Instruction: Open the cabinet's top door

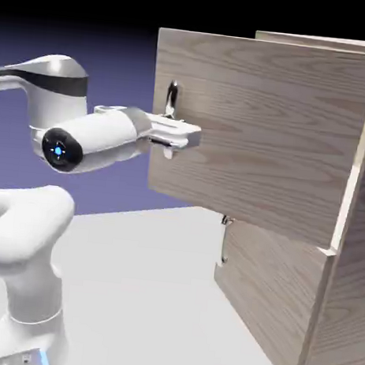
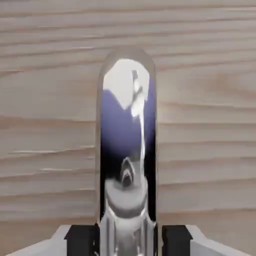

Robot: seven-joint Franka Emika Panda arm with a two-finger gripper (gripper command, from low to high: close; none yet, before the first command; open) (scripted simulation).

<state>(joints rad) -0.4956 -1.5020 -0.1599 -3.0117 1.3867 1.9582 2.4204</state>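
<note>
**Cabinet, wood-grain, two doors: upper door swung outward, its handle in the grip**

Item 1. End effector (image 2: 129, 241): clamped on the top door's handle (image 2: 125, 125), one fingertip on either side of the upright bar. The hold is on the bar's lower part in the exterior view. Straddling the bar suits a sideways or outward pull, since one finger bears on it whichever way the door is led.

Item 2. Top door (image 1: 262, 131): directly ahead of the end effector, well out from the cabinet (image 1: 358, 275). The handle sits near the free edge, far from the apparent hinge side at the exterior view's right; that placing should give good leverage. Opening is judged well advanced. Any further swing would call for the wrist to turn with the panel; a straight pull could twist the grip or let the polished bar slip.

Item 3. Lower door (image 1: 270, 282): below and beyond the end effector, lying against the cabinet front. Its handle (image 1: 224, 242) juts out beneath the upper panel, apart from the fingers; a low retreat might bring the hand near it.

Item 4. Arm (image 1: 41, 238): behind the end effector, on the door's outer side. A wide swing could crowd its links.

Item 5. Worktop (image 1: 142, 292): pale, well below the end effector; no obstruction seen between.
</note>
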